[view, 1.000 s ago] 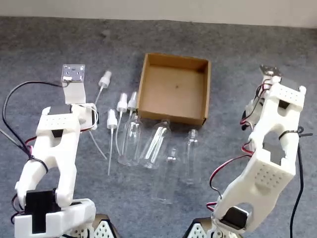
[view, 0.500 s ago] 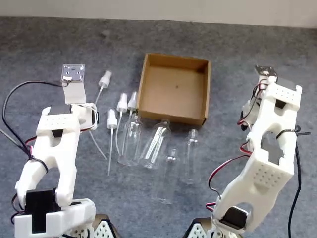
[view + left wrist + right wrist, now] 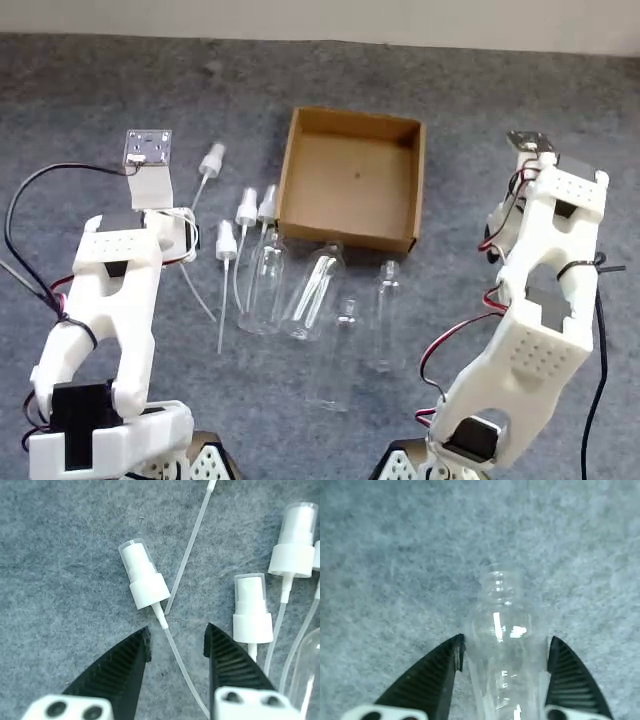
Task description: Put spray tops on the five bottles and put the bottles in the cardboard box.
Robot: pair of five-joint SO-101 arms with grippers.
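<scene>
The left gripper (image 3: 176, 630) hangs over the grey desk (image 3: 100, 90), its fingers (image 3: 120, 665) spread either side of a white spray top (image 3: 145, 582), straddling the thin dip tube with the cap just beyond the tips. The right gripper (image 3: 505, 640) is part open around the shoulders of a clear bottle (image 3: 502, 625), still uncapped, outside the cardboard box (image 3: 345, 232). Pinching the flexible tube instead of the cap could let the top swing or slip, and the smooth bottle could twist if gripped.
</scene>
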